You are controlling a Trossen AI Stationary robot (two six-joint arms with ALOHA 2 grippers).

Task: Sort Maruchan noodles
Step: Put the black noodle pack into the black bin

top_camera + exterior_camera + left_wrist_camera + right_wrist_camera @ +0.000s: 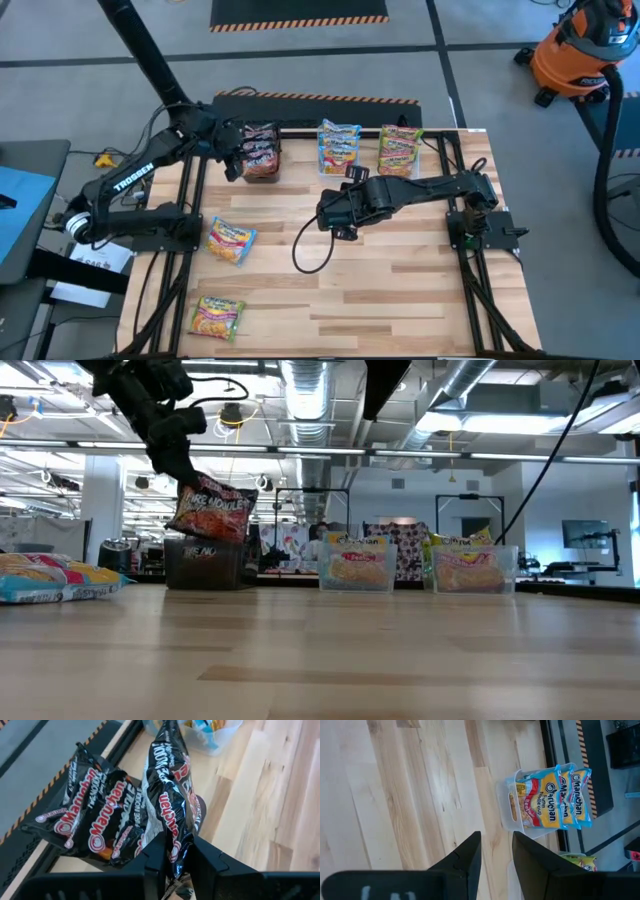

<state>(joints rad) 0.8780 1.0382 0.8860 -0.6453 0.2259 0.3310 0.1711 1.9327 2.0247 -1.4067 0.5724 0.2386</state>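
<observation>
My left gripper is at the table's far left, over the black box, shut on a dark maroon Maruchan packet. More dark packets stand in that box. Blue-edged packets fill one clear tub and green-edged packets the tub beside it. A blue-edged packet and a green-edged packet lie flat and loose on the left of the table. My right gripper hovers open over the table's middle, touching nothing. My left gripper pinches the dark packet between its two fingers at one end, coming slanting down from above. The packet hangs tilted below the fingers over the black box. Whether its lower end touches the packets in the box, I cannot tell.
The two clear tubs and the black box stand in a row along the far edge. A black cable loops in the air from my right gripper. Bare wood lies across the near right.
</observation>
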